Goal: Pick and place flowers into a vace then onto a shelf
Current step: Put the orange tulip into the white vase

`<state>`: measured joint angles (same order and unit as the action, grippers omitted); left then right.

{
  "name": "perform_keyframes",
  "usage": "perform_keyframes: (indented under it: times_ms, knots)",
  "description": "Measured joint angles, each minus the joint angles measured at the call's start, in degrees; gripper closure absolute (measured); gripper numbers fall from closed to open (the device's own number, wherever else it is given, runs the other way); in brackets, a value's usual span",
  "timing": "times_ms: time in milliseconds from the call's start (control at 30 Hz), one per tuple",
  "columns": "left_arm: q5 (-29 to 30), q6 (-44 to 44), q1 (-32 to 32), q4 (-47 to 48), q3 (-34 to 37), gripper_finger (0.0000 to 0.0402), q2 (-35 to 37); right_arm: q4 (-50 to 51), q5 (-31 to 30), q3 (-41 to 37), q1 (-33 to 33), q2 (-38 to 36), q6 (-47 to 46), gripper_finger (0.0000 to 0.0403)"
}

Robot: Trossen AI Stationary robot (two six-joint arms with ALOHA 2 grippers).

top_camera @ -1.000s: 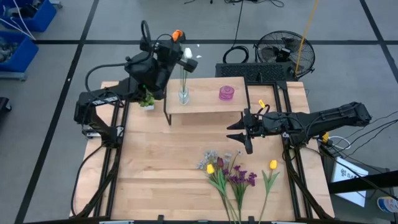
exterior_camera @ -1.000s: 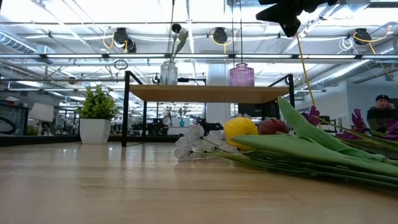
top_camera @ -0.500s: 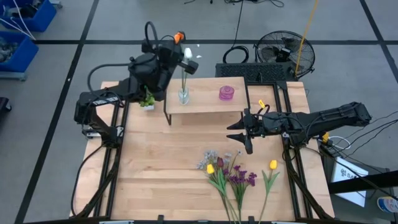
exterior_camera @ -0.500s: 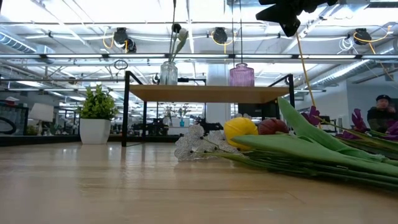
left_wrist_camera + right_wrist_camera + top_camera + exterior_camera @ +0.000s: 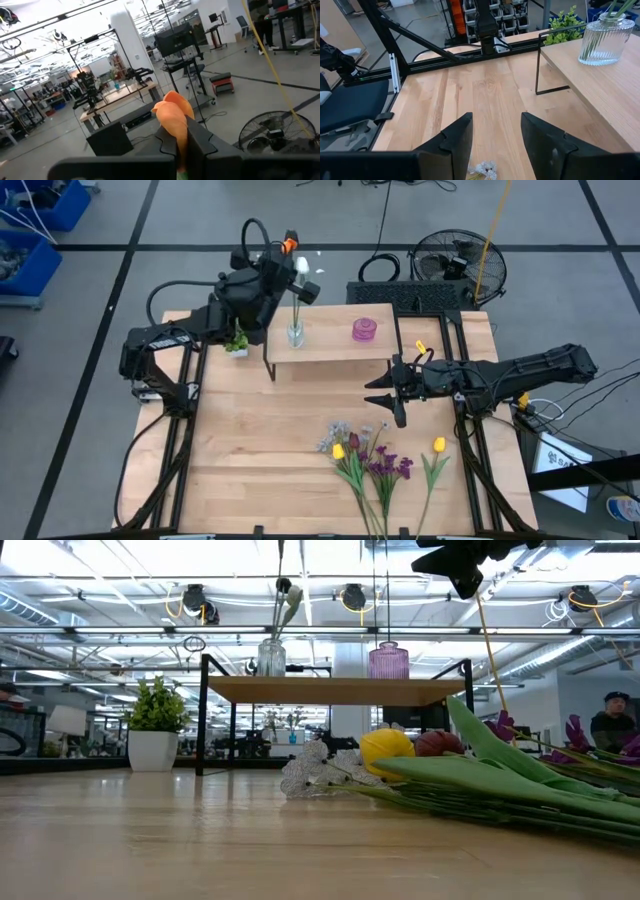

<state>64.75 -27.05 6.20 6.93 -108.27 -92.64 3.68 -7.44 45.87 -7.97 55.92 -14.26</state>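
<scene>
An orange tulip (image 5: 172, 116) is clamped between the closed fingers of the left gripper (image 5: 283, 246), held above the far-left corner of the shelf (image 5: 335, 348). The bloom stands just past the fingertips (image 5: 197, 137) in the left wrist view. A white tulip (image 5: 301, 267) stands upright in a clear glass vase (image 5: 295, 334) on the left part of the shelf; a pink glass vase (image 5: 364, 330) sits near it on the shelf's right part, apart from it. The remaining flowers (image 5: 375, 463) lie bunched on the near part of the wooden tabletop (image 5: 255, 440): yellow tulips, dark purple blooms and a pale spray, stems pointing toward the near edge. No legible writing or labels show on any item.

A small green plant in a white pot (image 5: 236, 343) stands on the table just left of the shelf. The right gripper (image 5: 383, 402) hovers with its fingers partly open over bare table between the shelf and the lying flowers, gripping nothing. Beyond the table, a floor fan (image 5: 459, 265) stands on grey flooring; a person (image 5: 612, 720) shows at the room's far side.
</scene>
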Motion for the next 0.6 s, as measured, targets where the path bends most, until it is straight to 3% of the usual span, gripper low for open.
perform_keyframes:
  times_ms: [300,600]
  knots:
    - [1.3,6.1,1.1,7.2,0.0,0.0368,0.0,0.0,0.0,0.0,0.0,0.0,0.0,0.0243]
    - [-0.9,11.3,2.5,15.1,0.0,0.0393,0.0,0.0,0.0,0.0,0.0,0.0,0.0,0.0243]
